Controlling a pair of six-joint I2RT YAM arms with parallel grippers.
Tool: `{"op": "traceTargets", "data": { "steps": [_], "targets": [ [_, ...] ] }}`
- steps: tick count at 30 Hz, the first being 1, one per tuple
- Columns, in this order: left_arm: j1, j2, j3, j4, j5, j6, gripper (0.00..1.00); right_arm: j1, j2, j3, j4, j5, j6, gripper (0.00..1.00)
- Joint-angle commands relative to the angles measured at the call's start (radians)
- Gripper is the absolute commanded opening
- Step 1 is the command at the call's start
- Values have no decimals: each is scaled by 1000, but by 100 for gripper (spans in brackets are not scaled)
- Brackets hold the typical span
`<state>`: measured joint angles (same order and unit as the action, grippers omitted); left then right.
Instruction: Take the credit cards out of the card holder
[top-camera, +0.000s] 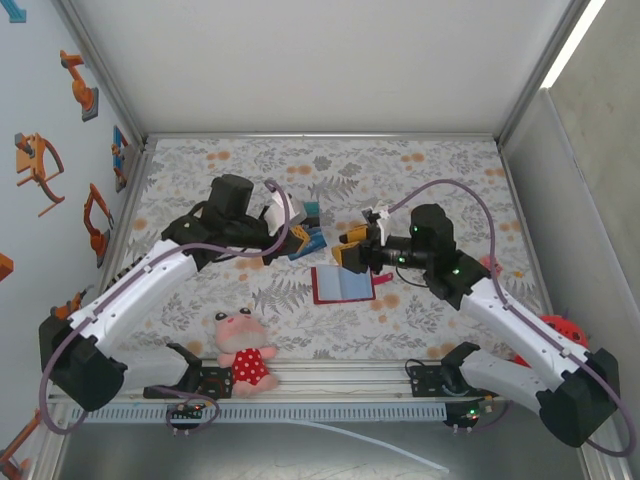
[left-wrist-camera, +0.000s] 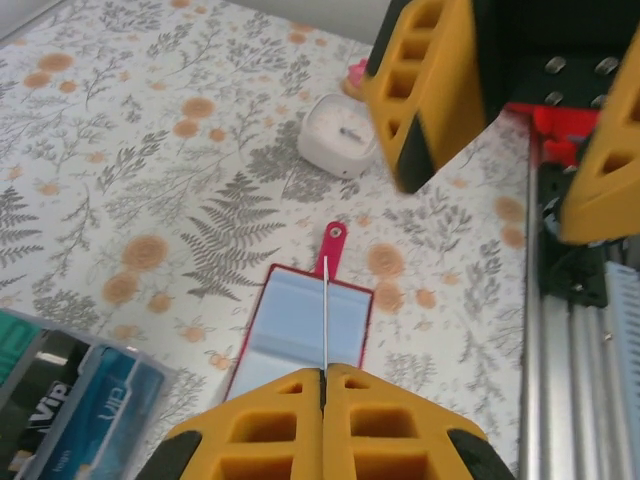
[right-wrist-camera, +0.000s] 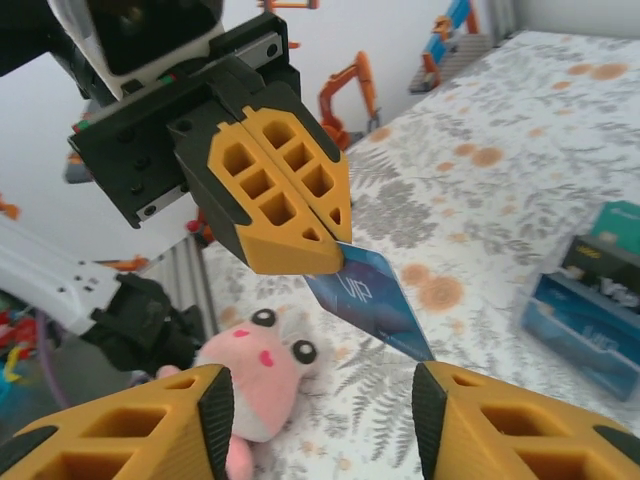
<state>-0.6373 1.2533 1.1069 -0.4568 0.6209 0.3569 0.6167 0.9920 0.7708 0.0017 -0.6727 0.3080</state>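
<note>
Floral-print table with open red card holder, stacked credit cards, pink plush toy, small white round object.

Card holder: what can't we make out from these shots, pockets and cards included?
The card holder: near end hidden behind the left gripper in the left wrist view, too small in the top view; whether its pockets hold more cards can't be told.
The held card: upper end clamped inside that gripper in the right wrist view; edge-on in the left wrist view, face unreadable.
The loose cards: cut off by the right edge of the right wrist view; count unclear.
</note>
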Motion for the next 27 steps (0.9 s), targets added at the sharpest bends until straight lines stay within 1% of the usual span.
{"op": "traceTargets", "data": {
  "steps": [1, 8, 12, 13, 14, 15, 17, 21, 24, 27],
  "targets": [
    [23, 69, 37, 12, -16, 174, 0, 0, -32, 32, -58, 129, -28, 52],
    [69, 198, 85, 35, -13, 369, 0, 0, -50, 44, -154, 327, -22, 56],
    [96, 273, 134, 9, -12, 460, 0, 0, -41, 53, -205, 440, -7, 60],
    [101, 291, 145, 4, -14, 475, 0, 0, -38, 53, -211, 458, -4, 61],
    [108, 311, 157, 3, -15, 488, 0, 0, -36, 53, -216, 478, 0, 65],
    [115, 330, 169, 2, -14, 498, 0, 0, -34, 51, -219, 494, 4, 68],
    [127, 363, 190, 0, -9, 512, 0, 0, -32, 51, -224, 516, 12, 70],
    [139, 422, 224, 1, -5, 536, 0, 0, -27, 46, -233, 544, 29, 71],
    [139, 460, 249, -31, 9, 588, 0, 0, -16, 43, -241, 572, 50, 71],
    [139, 497, 276, -57, 8, 593, 0, 0, 3, 50, -258, 593, 66, 72]
  ]
}}
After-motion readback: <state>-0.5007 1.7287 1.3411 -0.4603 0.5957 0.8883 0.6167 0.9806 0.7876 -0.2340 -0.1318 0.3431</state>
